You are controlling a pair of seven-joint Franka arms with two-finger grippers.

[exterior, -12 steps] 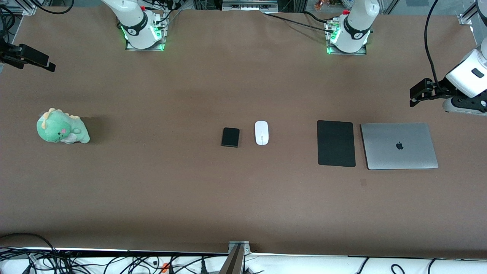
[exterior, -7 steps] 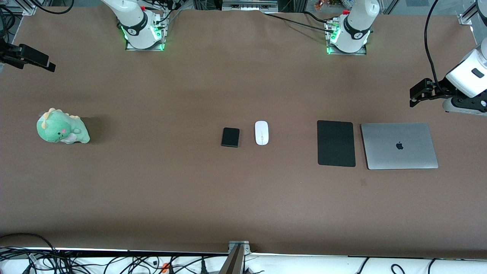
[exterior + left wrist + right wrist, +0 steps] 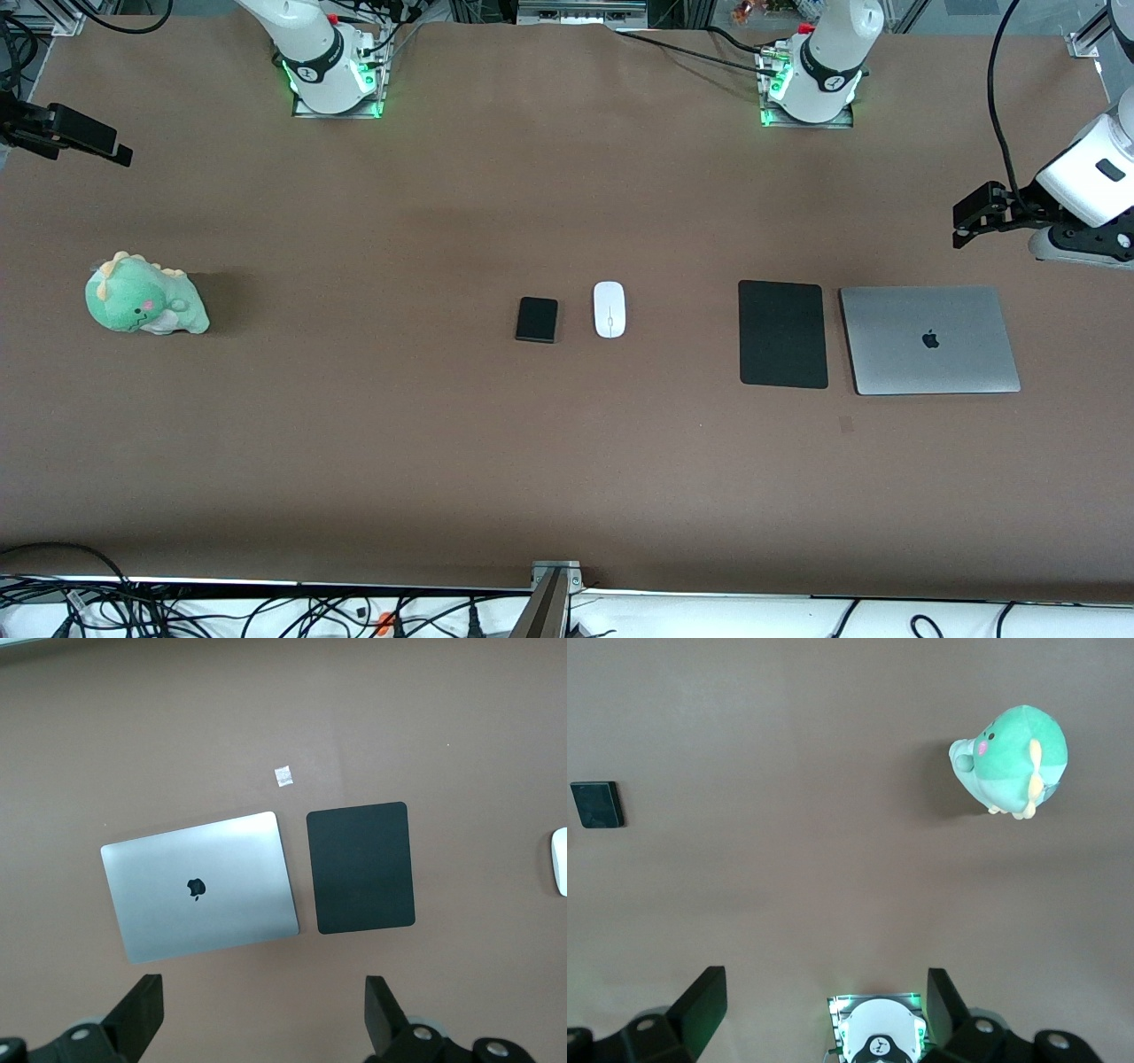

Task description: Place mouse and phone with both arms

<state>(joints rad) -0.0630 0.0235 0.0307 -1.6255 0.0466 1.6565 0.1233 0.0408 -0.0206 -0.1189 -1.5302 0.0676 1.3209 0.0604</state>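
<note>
The white mouse [image 3: 609,309] lies mid-table beside the small black phone [image 3: 537,319], the phone toward the right arm's end. The mouse's edge shows in the left wrist view [image 3: 560,861]; the phone shows in the right wrist view [image 3: 597,804]. My left gripper [image 3: 968,218] is open and empty, held high over the table's edge at the left arm's end, above bare table by the laptop. My right gripper [image 3: 80,140] is open and empty, held high over the table's edge at the right arm's end.
A black mouse pad [image 3: 782,333] and a closed grey laptop [image 3: 928,339] lie side by side toward the left arm's end. A green plush dinosaur [image 3: 144,295] sits toward the right arm's end. A small paper scrap [image 3: 283,776] lies near the pad.
</note>
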